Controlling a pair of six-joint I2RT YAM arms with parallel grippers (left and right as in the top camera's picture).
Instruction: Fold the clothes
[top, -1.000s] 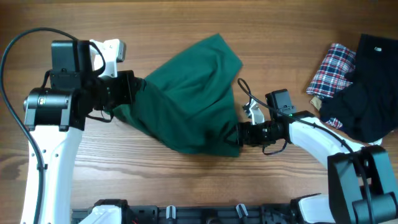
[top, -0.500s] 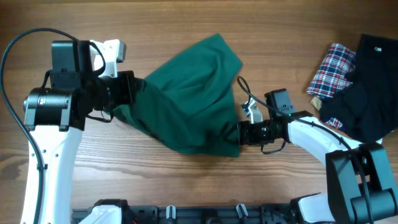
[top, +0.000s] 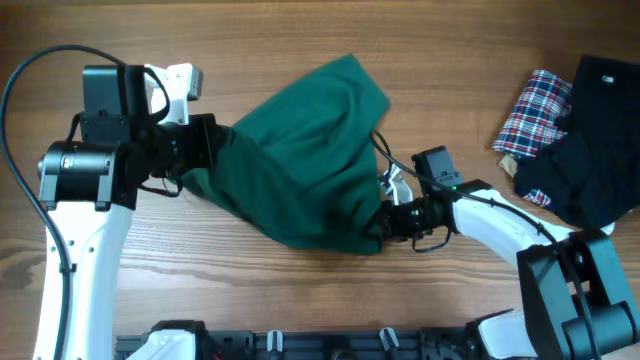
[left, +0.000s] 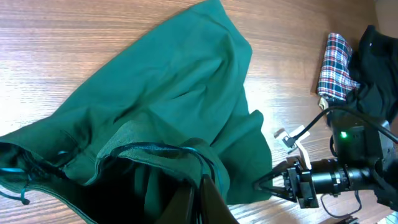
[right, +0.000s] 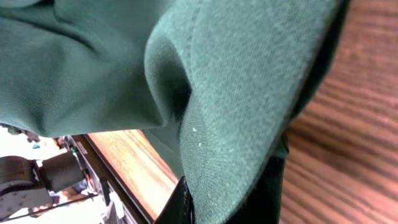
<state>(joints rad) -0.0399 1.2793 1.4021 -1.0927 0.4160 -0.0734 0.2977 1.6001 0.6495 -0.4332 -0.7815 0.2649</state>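
**Two arms grip a green garment from opposite ends**

Two robot arms hold the clothes (top: 310, 160), which lie bunched in the middle of the wooden table (top: 300, 40) with one corner peaking toward the far side. The left arm (top: 75, 190) rises from the table's left edge with its forearm bent inward. The left gripper (top: 222, 150) meets the garment's left end. In the left wrist view its fingers (left: 205, 199) stand close together, pinched on a hemmed edge where a thin cord (left: 155, 148) trails.

The right arm (top: 500, 215) stretches low from the lower right corner, wrist turned to the left. The right gripper (top: 380, 220) bites the garment's lower right corner, jaws drawn to a point on the cloth. Green folds fill the right wrist view, with a dark finger (right: 182, 202) on each side of the fabric at the bottom edge.

A plaid cloth (top: 530, 110) and a black garment (top: 590, 150) lie touching at the right edge, well apart from the clothes. A green light (top: 455, 183) glows on the right wrist housing. Any lettering on the arms is too small to read.
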